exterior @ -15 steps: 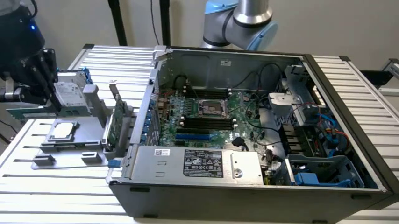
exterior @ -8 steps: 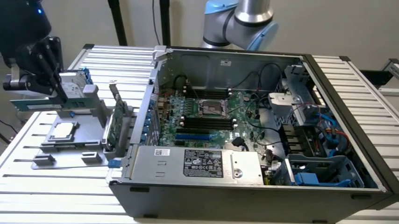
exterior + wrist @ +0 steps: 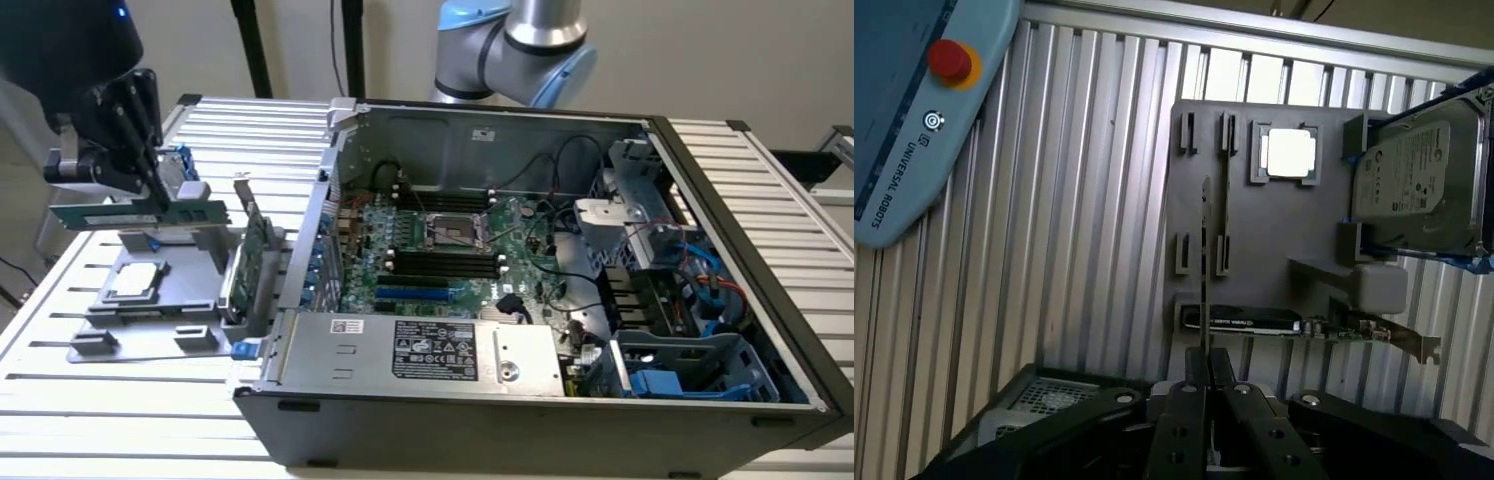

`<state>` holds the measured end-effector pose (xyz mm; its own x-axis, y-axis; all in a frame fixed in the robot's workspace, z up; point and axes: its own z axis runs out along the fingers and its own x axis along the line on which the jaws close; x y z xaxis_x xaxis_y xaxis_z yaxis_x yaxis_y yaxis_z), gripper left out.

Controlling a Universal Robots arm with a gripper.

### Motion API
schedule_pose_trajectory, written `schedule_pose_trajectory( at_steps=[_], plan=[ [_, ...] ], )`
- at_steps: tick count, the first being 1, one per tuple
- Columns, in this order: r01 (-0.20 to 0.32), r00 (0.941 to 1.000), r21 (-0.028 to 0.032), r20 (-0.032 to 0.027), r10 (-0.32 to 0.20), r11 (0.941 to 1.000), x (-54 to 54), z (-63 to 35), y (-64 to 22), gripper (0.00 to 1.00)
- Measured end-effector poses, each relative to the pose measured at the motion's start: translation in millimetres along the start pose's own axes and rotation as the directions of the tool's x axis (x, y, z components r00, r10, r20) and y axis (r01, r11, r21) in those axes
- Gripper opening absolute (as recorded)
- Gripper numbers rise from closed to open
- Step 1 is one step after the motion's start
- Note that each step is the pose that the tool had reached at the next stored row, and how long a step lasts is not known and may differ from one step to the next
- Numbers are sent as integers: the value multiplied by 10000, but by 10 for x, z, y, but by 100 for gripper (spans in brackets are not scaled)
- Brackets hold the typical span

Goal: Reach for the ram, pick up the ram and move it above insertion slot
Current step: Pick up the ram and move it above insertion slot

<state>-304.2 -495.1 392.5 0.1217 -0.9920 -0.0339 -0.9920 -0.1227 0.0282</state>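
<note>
Over the slatted table (image 3: 107, 410), pincer (image 3: 163, 208) grips ram (image 3: 94, 217).

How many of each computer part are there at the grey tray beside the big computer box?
ram, held in the gripper: 1
ram, on the tray: 1
expansion card: 1
processor chip: 1
hard drive: 1
Total: 5

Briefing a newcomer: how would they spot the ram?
On the exterior view's left, beside the computer case, sits a grey tray. Above it, the ram is the thin green stick in the end effector; the taller green card stands on the tray.
</note>
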Motion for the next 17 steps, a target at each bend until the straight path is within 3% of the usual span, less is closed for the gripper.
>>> schedule_pose_trajectory(
  at_steps=[17],
  plan=[
    [4, 9999, 16, 140, -5, 10000, -91, -29, -436, 12]
  ],
)
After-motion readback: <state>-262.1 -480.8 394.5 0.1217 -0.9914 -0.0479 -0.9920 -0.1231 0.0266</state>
